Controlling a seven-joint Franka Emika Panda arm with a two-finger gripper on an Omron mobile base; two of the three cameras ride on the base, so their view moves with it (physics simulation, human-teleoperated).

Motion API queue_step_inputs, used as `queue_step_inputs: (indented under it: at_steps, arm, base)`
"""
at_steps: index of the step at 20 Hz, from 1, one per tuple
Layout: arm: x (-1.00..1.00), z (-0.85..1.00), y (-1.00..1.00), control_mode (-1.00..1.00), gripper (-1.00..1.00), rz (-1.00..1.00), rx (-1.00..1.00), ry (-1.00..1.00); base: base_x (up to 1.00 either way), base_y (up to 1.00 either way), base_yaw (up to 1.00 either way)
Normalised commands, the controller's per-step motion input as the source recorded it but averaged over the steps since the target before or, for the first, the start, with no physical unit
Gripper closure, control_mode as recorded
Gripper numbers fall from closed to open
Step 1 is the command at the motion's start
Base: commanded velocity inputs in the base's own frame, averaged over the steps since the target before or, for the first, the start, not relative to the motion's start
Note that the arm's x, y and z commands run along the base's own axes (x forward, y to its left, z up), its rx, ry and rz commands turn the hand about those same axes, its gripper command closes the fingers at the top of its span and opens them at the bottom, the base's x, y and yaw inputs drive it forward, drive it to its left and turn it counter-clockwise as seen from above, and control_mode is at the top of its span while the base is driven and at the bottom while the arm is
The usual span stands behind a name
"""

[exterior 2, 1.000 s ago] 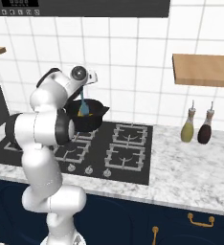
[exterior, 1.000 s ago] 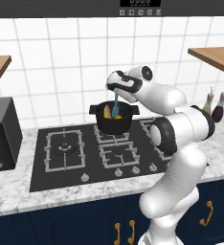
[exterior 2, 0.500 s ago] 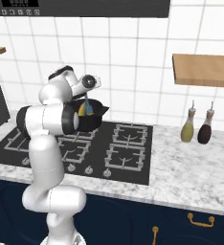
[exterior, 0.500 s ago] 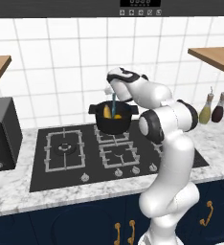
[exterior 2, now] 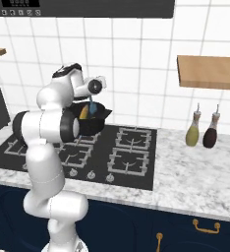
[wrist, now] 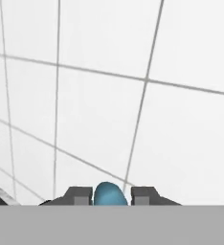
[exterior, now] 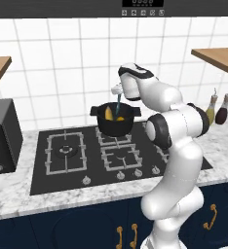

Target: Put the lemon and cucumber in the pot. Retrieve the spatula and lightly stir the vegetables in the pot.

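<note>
Your gripper (wrist: 112, 195) is pinching the spatula (exterior: 118, 103) tight by its handle end, fingers (wrist: 79, 195) squeezing it from both sides. The blade is hanging down into the pot (exterior: 115, 124), which is sitting on the stove's (exterior: 62, 168) back burner at about 12 o'clock. Something yellow is lying inside; you can't tell lemon from cucumber.

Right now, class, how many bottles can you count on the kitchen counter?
2. Both stand side by side on the marble counter right of the stove, under the wooden shelf: an olive-green bottle and a dark brown bottle just to its right.
</note>
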Motion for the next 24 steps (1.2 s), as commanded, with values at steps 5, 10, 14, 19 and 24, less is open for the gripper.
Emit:
queue_step_inputs:
  at_steps: [5, 10, 14, 19, 24]
  arm:
    - [0.00, 0.31, 0.19, -1.00, 1.00, 0.02, 0.05, 0.02]
    - [-0.16, 0.53, 0.11, -1.00, 1.00, 0.02, 0.06, 0.02]
    - [-0.20, 0.39, 0.00, -1.00, 1.00, 0.00, 0.03, 0.02]
    - [0.00, -0.03, 0.06, -1.00, 1.00, 0.03, 0.00, 0.13]
    - [-0.01, -0.04, 0.08, -1.00, 1.00, 0.09, 0.03, 0.10]
  base:
    - [0.00, 0.00, 0.00]
    - [0.00, 0.00, 0.00]
    - [0.00, 0.00, 0.00]
    - [0.00, 0.00, 0.00]
    - [0.00, 0.00, 0.00]
